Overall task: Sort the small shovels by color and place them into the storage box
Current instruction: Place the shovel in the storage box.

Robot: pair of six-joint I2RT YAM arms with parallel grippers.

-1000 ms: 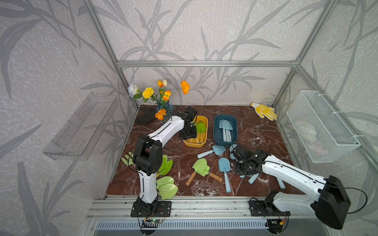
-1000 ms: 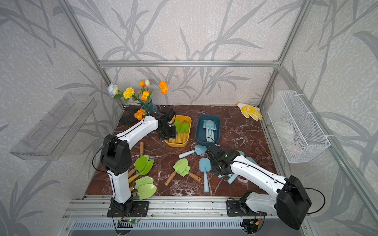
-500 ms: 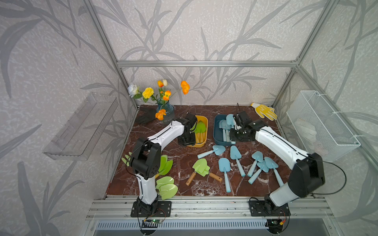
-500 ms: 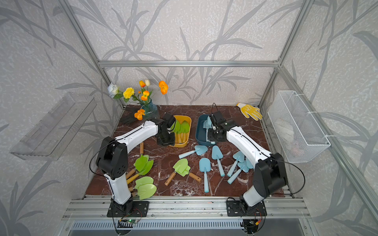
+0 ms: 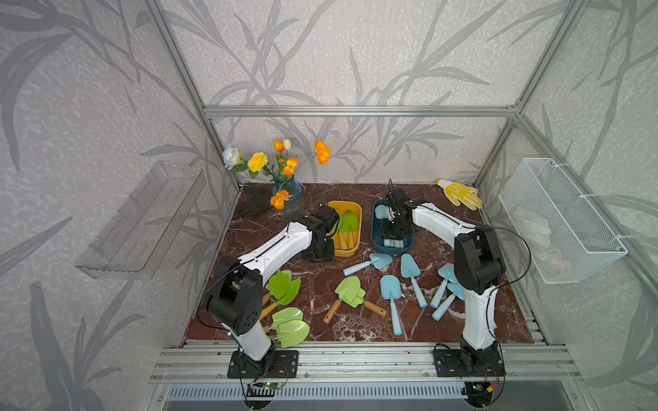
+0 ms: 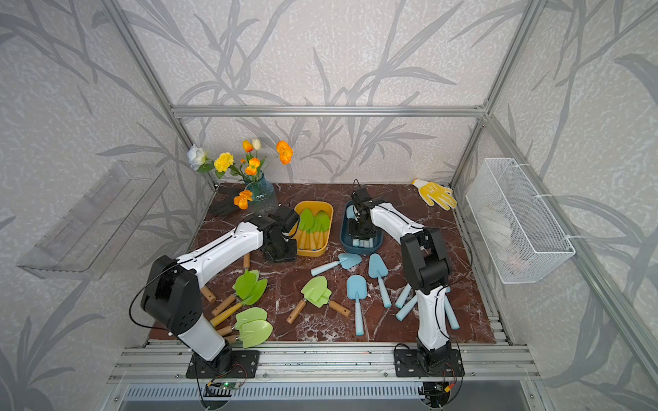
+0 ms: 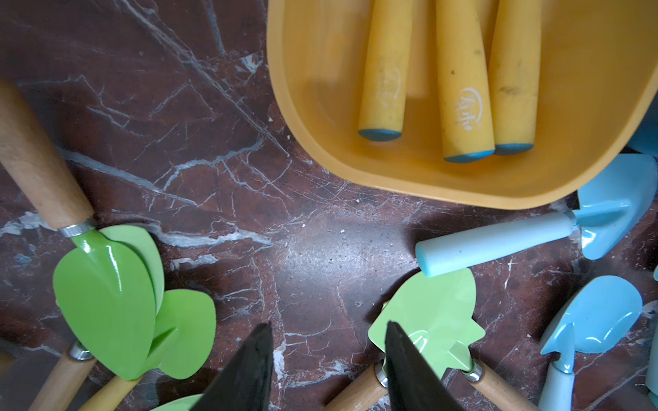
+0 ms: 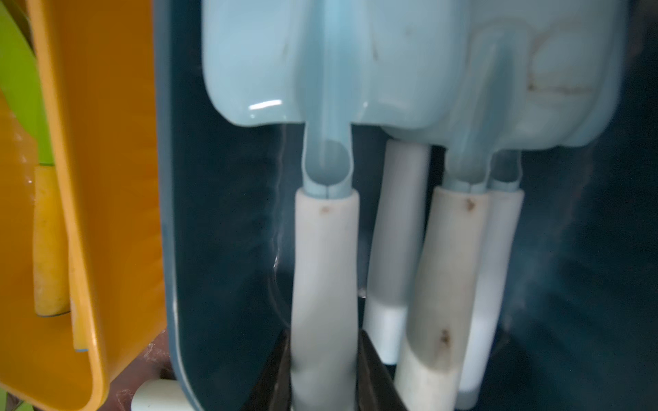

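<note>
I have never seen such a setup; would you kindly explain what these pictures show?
Two robot arms, the left arm and the right arm, stand at the front edge of a marble table. Both top views come from two cameras overhead; the two close-ups come from cameras on the arms' wrists. Loose green shovels and pale blue shovels lie on the table. A yellow box holds green ones, a dark blue box blue ones. The right gripper is closed on a pale blue shovel inside the dark blue box. The left gripper is open and empty, beside the yellow box.
</note>
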